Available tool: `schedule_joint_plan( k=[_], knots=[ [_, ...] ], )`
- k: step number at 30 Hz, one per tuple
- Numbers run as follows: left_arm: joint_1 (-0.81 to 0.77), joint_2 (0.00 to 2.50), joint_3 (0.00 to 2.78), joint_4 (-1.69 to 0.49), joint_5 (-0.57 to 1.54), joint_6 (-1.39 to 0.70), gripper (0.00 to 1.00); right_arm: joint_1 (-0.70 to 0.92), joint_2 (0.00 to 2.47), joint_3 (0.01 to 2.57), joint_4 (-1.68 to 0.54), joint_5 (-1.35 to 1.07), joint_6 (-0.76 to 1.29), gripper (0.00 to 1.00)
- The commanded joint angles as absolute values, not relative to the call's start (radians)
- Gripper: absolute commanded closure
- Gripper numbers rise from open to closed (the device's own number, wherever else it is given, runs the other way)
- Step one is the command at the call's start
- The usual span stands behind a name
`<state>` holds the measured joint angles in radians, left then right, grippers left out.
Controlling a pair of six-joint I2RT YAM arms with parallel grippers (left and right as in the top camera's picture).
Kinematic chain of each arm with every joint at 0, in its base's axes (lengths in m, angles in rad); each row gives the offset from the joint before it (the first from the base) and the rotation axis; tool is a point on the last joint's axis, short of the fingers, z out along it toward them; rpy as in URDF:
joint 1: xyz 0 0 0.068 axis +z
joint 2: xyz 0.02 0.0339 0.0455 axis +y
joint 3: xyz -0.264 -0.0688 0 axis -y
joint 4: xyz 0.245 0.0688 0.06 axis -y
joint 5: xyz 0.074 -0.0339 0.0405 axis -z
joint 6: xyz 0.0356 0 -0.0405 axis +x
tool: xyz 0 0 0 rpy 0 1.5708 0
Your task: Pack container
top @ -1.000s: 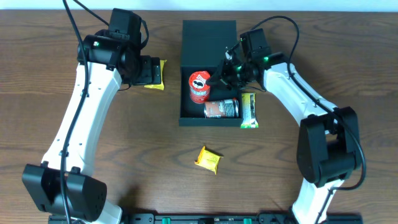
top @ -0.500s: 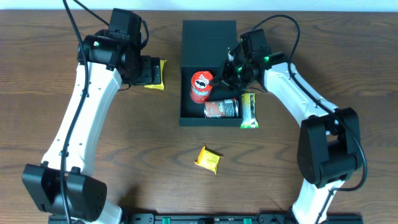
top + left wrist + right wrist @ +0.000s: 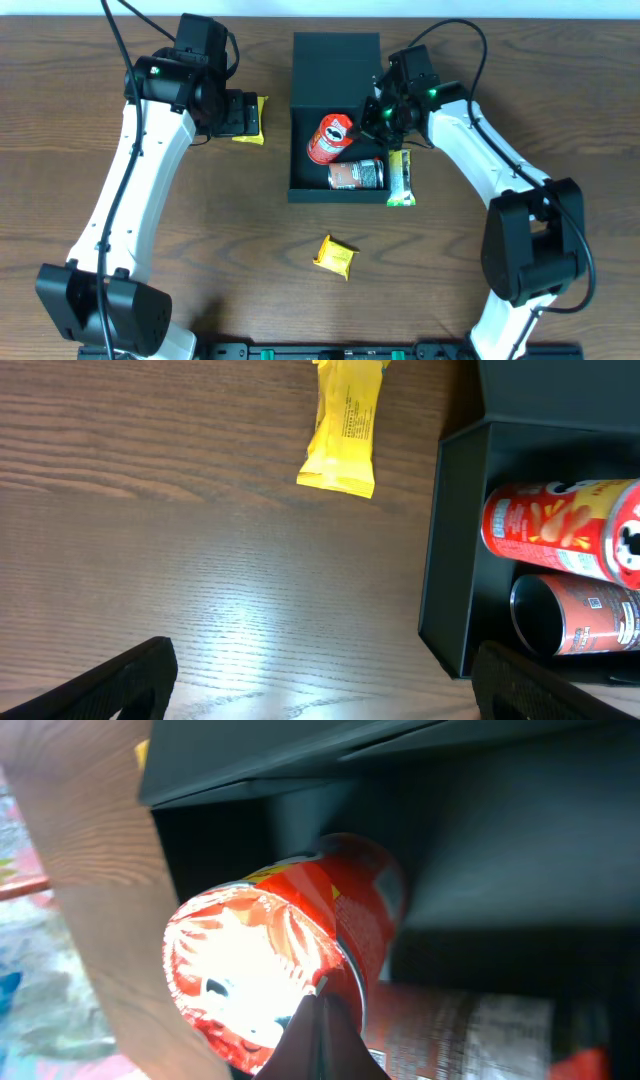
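Two arms reach over a wooden table in the overhead view. The container sits at top centre, lid flipped open toward the far edge. Inside it a red can leans tilted, and a dark red can lies on its side in front of it. A green packet lies along the container's right wall, at its edge; whether it is in or out is unclear. The right gripper hangs over the container's right side, just beside the top of the red can. The left gripper is left of the container, over a yellow packet. A second yellow packet lies on the table well in front of the container. In the left wrist view, the left gripper has its fingers wide apart with nothing between them, above bare table. The yellow packet lies ahead, and the container's corner wall is at right with the red can and dark red can inside. In the right wrist view, the red can's foil top fills the middle, inside the container, with the dark red can beneath it. One dark finger touches the can's rim. Whether the right jaws are apart or closed cannot be told.
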<state>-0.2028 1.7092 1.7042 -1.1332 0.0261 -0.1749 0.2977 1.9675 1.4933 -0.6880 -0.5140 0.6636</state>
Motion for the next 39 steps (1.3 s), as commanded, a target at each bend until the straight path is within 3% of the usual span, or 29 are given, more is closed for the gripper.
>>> schedule_joint_plan(
  k=[1, 23, 28, 39],
  knots=[
    [-0.197, 1.713, 1.703, -1.137, 0.03, -0.164, 0.05, 0.294, 1.99, 1.484, -0.712, -0.378, 0.628, 0.98],
    [-0.197, 1.713, 1.703, -1.138, 0.03, -0.164, 0.05, 0.278, 1.99, 1.551, -0.762, -0.207, 0.568, 0.98],
    [-0.197, 1.713, 1.703, -1.138, 0.03, -0.164, 0.04, 0.277, 1.99, 1.726, -0.96, -0.095, 0.532, 0.98],
    [-0.197, 1.713, 1.703, -1.143, 0.03, -0.165, 0.05, 0.418, 1.99, 1.759, -1.246, -0.258, 0.533, 0.98]
  ],
)
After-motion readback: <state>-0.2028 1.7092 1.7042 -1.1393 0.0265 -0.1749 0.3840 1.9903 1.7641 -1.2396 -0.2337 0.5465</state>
